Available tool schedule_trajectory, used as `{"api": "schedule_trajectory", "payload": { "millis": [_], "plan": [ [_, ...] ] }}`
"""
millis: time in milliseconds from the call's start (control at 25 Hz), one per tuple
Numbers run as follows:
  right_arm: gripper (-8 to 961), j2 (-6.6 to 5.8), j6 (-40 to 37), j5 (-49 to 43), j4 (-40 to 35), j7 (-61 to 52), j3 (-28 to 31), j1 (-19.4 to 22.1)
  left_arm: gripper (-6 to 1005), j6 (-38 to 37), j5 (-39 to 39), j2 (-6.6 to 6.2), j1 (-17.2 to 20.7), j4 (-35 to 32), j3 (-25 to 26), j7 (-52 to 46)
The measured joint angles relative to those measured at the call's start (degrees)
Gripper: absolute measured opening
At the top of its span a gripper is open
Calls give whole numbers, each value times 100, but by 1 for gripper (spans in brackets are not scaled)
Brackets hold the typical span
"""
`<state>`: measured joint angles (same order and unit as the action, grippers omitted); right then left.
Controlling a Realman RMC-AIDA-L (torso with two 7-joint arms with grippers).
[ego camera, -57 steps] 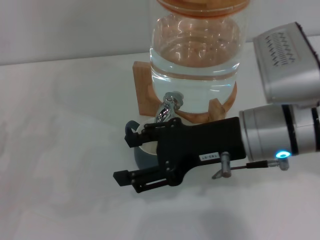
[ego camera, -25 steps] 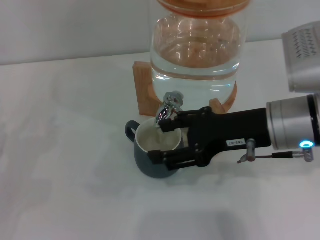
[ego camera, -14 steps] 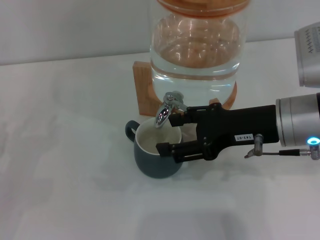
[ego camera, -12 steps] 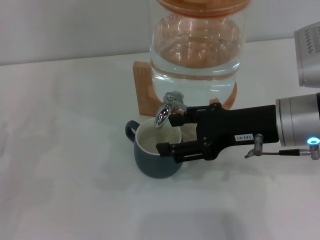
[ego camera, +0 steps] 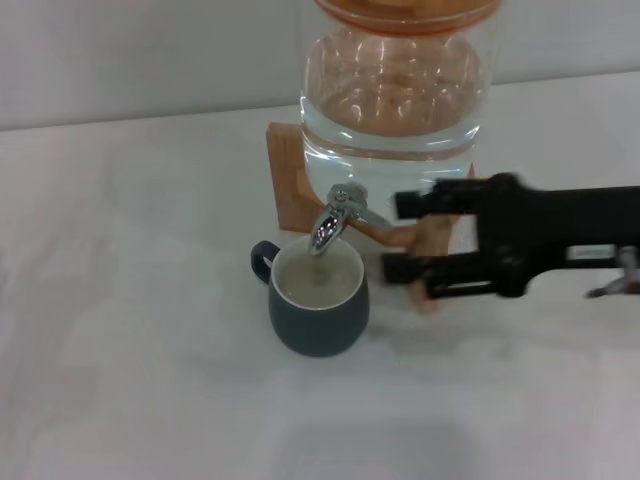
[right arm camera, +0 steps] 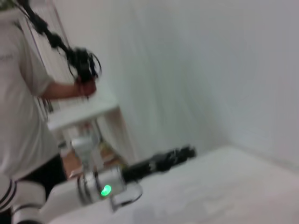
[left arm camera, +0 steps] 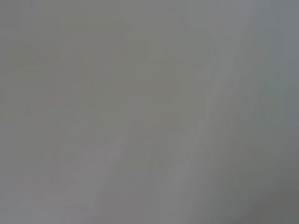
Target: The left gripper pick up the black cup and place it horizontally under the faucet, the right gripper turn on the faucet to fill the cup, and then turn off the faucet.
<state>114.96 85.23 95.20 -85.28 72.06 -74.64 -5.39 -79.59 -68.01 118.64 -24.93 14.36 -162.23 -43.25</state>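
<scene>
While the black cup stands upright on the white table with its mouth right under the spout, you are in the faucet part of the task, and cup placement looks done. The right gripper hangs level above the table. Its two black fingers are spread wide, one above the other, and nothing is between them. It touches nothing. The faucet, a small chrome spigot, sits just off the claw's fingertips, on the side they point toward. Its lever reaches back toward the upper finger without meeting it. The cup is beyond the fingertips and lower, near but apart. Behind the claw's tips are the wooden stand and the water-filled glass jar.

No stream of water can be made out, and the level inside the cup cannot be judged, so you cannot tell whether the tap is running. If it needs turning, the next move calls for easing the spread fingers forward onto the lever alone, clear of the cup rim below it.

The left gripper is parked well away, held out level over the table, seen only from the right wrist
</scene>
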Motion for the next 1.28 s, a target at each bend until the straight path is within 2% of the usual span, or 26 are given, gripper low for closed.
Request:
{"api": "schedule_trajectory", "payload": {
  "millis": [160, 200, 240, 280, 480, 640, 680, 720, 1000, 1280],
  "plan": [
    [795, 1, 219, 518, 746, 990, 777, 139, 554, -22, -54, -61, 10, 7, -15, -44],
    [795, 0, 221, 664, 1090, 1263, 978, 129, 554, -23, -63, -71, 12, 7, -22, -47],
    [795, 3, 224, 968, 1921, 1852, 1356, 37, 554, -23, -68, -84, 13, 7, -11, -49],
    [795, 3, 224, 968, 1921, 1852, 1356, 37, 554, -23, -68, -84, 13, 7, -11, -49],
    [795, 6, 235, 1483, 4025, 3543, 2122, -389, 554, 4, -180, -93, 3, 6, 5, -39],
    [795, 10, 185, 2001, 5160, 4889, 2349, -493, 554, 11, -309, -94, -19, 4, -6, -17],
    [795, 16, 180, 2370, 5656, 5555, 2375, -504, 554, 11, -376, -95, -25, 4, -8, -14],
    [795, 16, 180, 2370, 5656, 5555, 2375, -504, 554, 11, -409, -95, -24, 4, -11, -13],
    [795, 18, 204, 3424, 6934, 7274, 2395, -511, 554, 27, -636, -96, -20, 4, -26, 0],
    [795, 23, 185, 4048, 7531, 7984, 2411, -544, 554, 39, -572, -95, -56, 5, -55, 59]
  ]
}}
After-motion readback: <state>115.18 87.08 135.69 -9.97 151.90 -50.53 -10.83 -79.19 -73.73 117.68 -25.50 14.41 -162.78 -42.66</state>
